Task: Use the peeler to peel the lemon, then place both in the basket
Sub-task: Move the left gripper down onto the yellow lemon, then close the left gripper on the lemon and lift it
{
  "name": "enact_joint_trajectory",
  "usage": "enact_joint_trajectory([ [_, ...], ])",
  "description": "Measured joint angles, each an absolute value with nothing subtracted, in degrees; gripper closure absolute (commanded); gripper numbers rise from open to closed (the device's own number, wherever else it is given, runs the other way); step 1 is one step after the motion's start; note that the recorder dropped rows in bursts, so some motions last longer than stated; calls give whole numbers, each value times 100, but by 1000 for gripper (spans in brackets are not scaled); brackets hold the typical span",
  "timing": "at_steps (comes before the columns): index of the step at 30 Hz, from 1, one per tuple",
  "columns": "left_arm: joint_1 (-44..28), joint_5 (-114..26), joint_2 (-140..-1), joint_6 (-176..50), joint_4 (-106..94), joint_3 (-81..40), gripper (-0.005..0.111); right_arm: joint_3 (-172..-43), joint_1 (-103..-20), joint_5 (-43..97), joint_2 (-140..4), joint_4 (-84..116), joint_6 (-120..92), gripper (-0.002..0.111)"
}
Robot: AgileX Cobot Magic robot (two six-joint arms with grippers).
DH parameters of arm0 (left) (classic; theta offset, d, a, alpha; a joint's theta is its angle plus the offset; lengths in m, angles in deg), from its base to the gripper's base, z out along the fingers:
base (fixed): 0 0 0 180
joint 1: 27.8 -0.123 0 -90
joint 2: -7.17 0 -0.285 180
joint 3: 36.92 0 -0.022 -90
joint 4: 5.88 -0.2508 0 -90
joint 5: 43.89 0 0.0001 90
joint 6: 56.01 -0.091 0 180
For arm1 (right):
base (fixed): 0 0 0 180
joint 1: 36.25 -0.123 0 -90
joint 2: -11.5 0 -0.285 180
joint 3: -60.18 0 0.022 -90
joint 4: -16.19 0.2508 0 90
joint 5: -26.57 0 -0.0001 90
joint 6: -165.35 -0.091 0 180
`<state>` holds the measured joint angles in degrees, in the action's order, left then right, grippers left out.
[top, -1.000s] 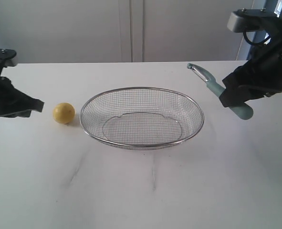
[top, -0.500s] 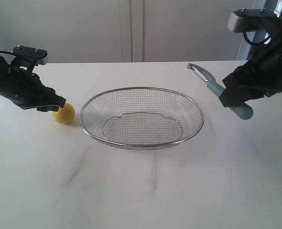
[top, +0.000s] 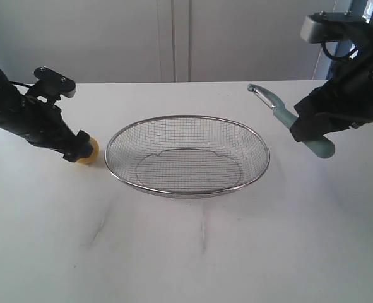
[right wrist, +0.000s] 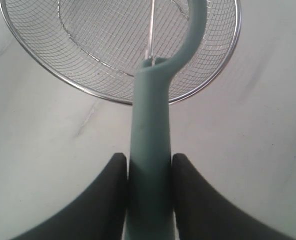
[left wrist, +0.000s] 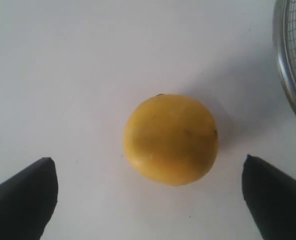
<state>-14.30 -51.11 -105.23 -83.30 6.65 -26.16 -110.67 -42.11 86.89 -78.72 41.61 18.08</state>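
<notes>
Outwardly, in the exterior view, the left arm (top: 28, 117) reaches down to the counter (top: 192, 252), and the left jaws sit right at the lemon (top: 90, 151), covering most of it, so only a yellow sliver shows past their tips. How wide they stand is hard to read from this angle. The basket (top: 187, 192) rests on the counter just beyond the lemon, on the far side from the left jaws. The right arm (top: 350, 95) hangs above the counter, off the other side of the basket. The right jaws are clamped on the handle of the peeler (top: 286, 117), whose metal blade head sticks out ahead of them and whose rounded butt pokes out behind.

From the left wrist view, the left jaws are spread wide. The lemon (left wrist: 171, 140) lies on the counter (left wrist: 87, 60) in the gap between the two dark fingertips (left wrist: 22, 200), slightly ahead of them, touching neither. A curve of the basket (left wrist: 288, 75) rim shows just beyond the lemon.

From the right wrist view, both fingers (right wrist: 107, 200) of the right jaws press the teal handle of the peeler (right wrist: 150, 150) from either side. The handle runs straight out ahead of them, over the mesh of the basket (right wrist: 87, 50) below.
</notes>
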Motion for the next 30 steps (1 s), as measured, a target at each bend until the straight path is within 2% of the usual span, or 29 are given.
enact_joint_trajectory([
  [5, -1095, -4742, -10702, -8437, 633, -2633, 2, -11067, -4211, 8689, -7872, 4161, 1808, 108],
  [22, -1082, -3947, -11394, -8690, 633, -2633, 3, -11067, -4211, 8689, -7872, 4161, 1808, 108],
  [24, -1082, -3910, -11394, -8690, 633, -2633, 12, -11067, -4211, 8689, -7872, 4161, 1808, 108],
  [26, -1082, -3891, -11394, -8690, 633, -2633, 30, -11067, -4211, 8689, -7872, 4161, 1808, 108],
  [30, -1082, -3891, -11394, -8699, 633, -2642, 85, -11067, -4211, 8689, -7872, 4161, 1808, 108],
])
